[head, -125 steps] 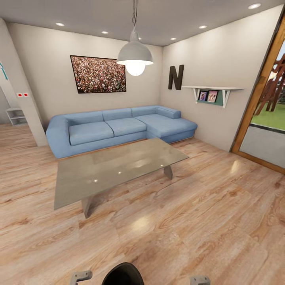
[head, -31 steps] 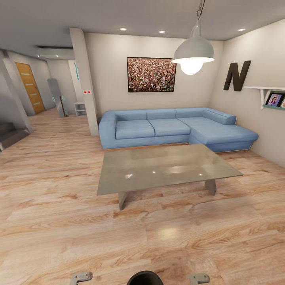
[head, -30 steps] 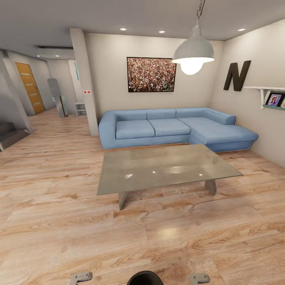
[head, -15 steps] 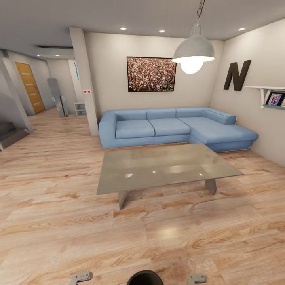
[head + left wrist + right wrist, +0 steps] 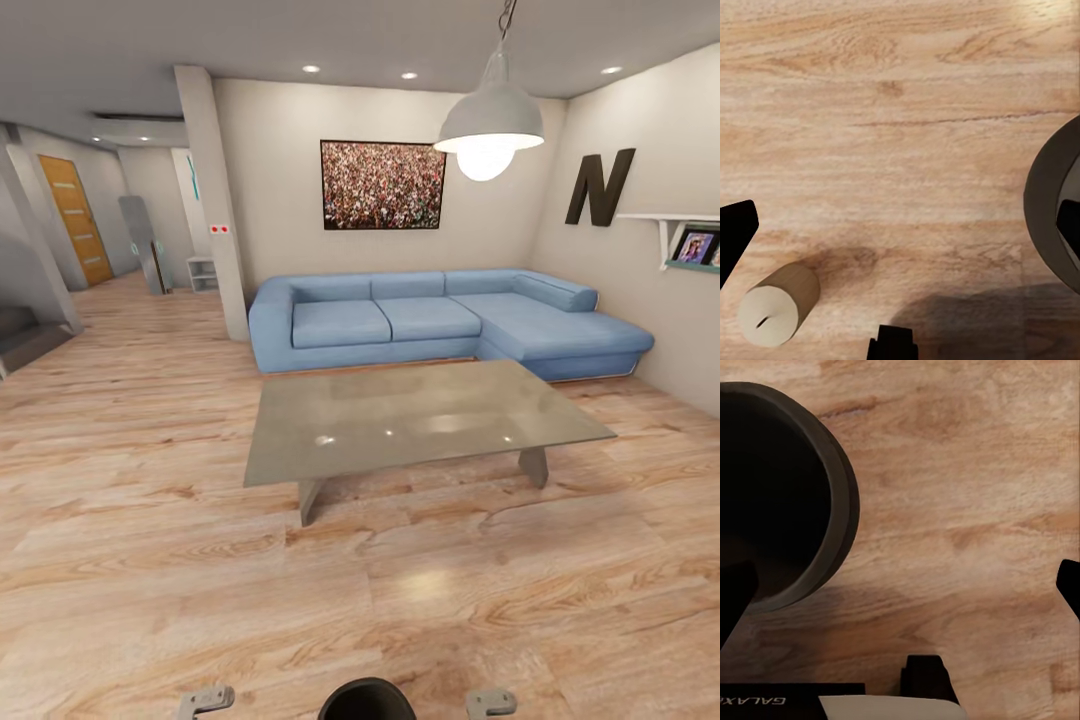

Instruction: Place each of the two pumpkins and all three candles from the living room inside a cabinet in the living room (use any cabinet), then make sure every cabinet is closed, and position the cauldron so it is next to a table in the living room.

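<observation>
A candle is seen standing upright on the wood floor, below the left gripper, whose fingers are spread apart with nothing between them. The cauldron sits under the right gripper, likewise spread and empty. Ahead, the table stands before a blue sofa.

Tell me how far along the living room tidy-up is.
Nothing looks finished. One candle sits on the floor near the cauldron, which is short of the coffee table. Nothing in hand: left gripper and right gripper are open, empty. Left: candles and pumpkins into a cabinet, cauldron beside the table.
</observation>
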Motion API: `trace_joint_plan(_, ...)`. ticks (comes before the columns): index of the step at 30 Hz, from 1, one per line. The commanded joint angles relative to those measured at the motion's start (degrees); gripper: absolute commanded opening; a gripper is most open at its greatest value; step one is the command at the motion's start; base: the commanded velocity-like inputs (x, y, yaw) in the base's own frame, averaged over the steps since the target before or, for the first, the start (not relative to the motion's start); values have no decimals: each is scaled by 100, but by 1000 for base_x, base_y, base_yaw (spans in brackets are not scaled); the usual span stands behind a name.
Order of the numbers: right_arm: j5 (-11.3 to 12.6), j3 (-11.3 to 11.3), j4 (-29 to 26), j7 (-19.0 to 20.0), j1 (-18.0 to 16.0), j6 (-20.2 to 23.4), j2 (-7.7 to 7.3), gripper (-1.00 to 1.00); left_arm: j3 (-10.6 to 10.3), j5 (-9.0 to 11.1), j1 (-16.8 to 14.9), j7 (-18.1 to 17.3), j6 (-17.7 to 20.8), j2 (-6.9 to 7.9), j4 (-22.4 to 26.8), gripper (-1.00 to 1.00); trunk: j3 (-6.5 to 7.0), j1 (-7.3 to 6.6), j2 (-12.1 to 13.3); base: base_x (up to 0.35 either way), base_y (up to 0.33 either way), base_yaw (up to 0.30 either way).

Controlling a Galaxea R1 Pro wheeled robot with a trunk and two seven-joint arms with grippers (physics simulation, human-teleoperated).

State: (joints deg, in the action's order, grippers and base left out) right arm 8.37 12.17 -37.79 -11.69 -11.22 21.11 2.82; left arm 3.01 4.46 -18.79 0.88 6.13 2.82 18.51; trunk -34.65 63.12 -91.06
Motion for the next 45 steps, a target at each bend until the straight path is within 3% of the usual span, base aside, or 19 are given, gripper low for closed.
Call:
trace_joint_plan(1, 60, 31, -9, -55, -3, -6, 0, 100, 6, 47, 1, 9, 37, -1, 13, 100, -24, 22, -44, 0, 0, 0)
trace_joint_plan(16, 60, 31, -16, -59, -3, -169, 29, 100, 6, 46, 0, 9, 37, -1, 14, 100, -293, 352, -646, 0, 0, 0)
trace_joint_plan(25, 60, 31, -18, -53, -3, -169, 35, 100, 6, 46, 1, 9, 37, -1, 13, 100, -293, 352, -646, 0, 0, 0)
trace_joint_plan(40, 60, 31, -18, -55, -3, -228, 35, 100, 6, 46, 2, 9, 37, -1, 14, 100, -563, 681, -1248, 0, 0, 0)
trace_joint_plan(45, 60, 31, -17, -59, -3, -245, 35, 100, 6, 46, 2, 9, -12, -1, 13, 100, -563, 681, -1248, 0, 0, 0)
